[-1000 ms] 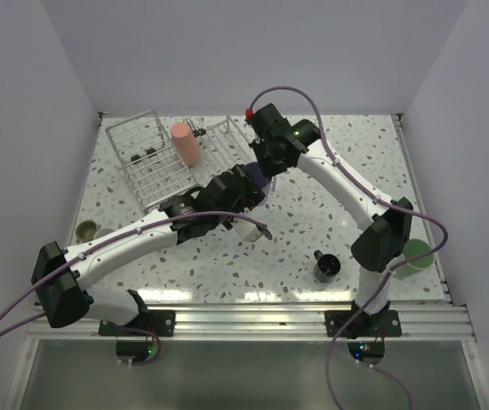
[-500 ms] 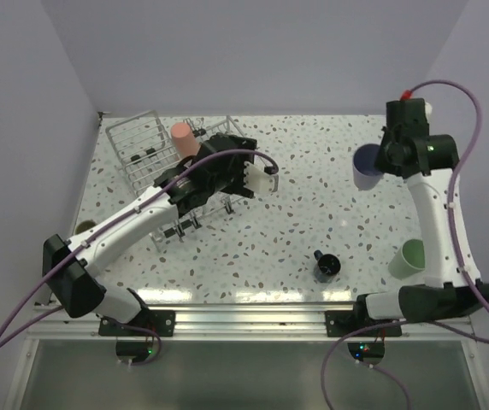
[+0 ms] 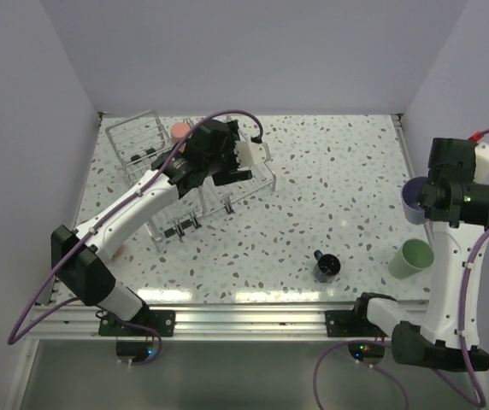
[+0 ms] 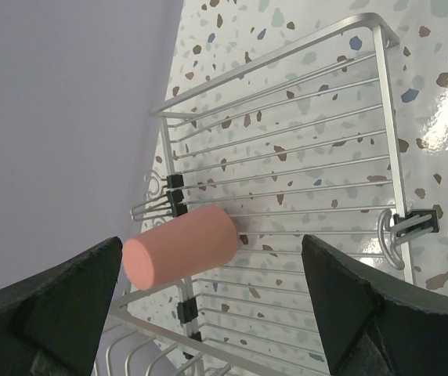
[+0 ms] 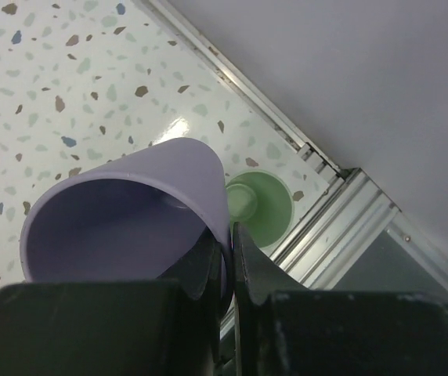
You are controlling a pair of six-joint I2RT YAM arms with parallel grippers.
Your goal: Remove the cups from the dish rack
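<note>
Left end effector (image 3: 238, 161) is spread wide over the dish rack (image 4: 381, 102) at the far left of the surface (image 3: 330, 188), gripping nothing. Salmon cup (image 4: 181, 247) stands upright on the rack wires. Wrist view frames it between the fingers, apart from both. From above, the arm hides most of it. Wrist view cuts off the rack's near part.

Right end effector (image 5: 225, 258) is pinched on the rim of the lavender cup (image 5: 130, 204) at the right edge. Mint-green cup (image 5: 259, 205) stands just beyond, by the rail. Dark cup (image 3: 327, 266) sits alone near the front, with open surface around it.
</note>
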